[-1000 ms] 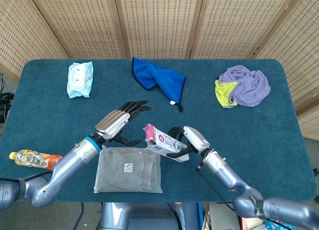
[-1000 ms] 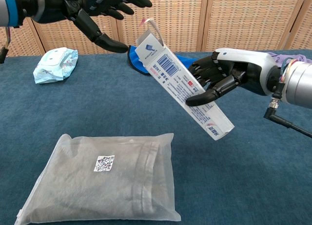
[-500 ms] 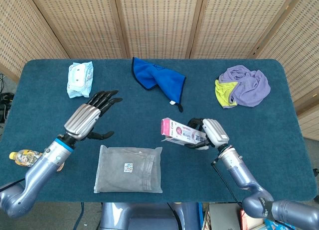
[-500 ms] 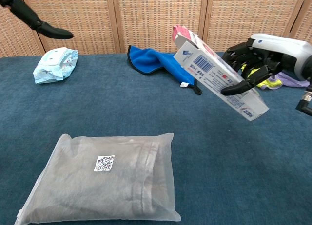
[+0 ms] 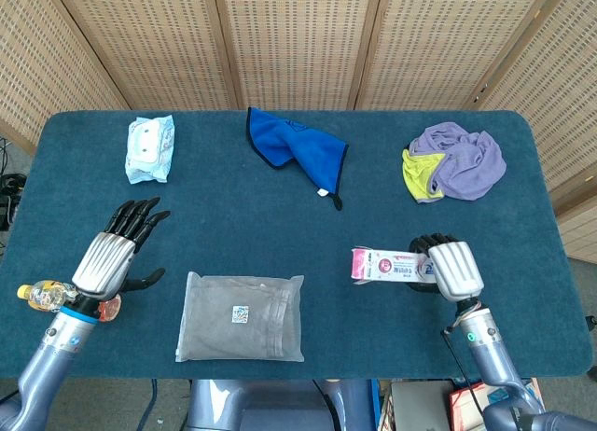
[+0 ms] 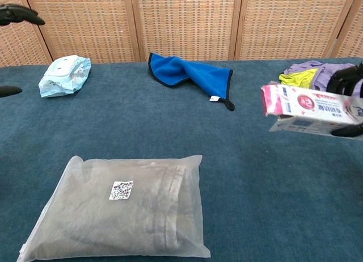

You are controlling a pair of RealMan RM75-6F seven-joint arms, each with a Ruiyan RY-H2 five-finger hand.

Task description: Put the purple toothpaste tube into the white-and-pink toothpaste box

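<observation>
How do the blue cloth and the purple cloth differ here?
The blue cloth lies spread fairly flat near the table's far middle; the purple cloth is bunched in a heap at the far right. The blue one lies alone, while the purple one has a yellow side showing. Both lie untouched, away from both hands.

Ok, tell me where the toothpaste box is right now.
The white-and-pink toothpaste box is held by the right hand on the right side in the head view, in front of the purple-and-yellow cloth.
</observation>
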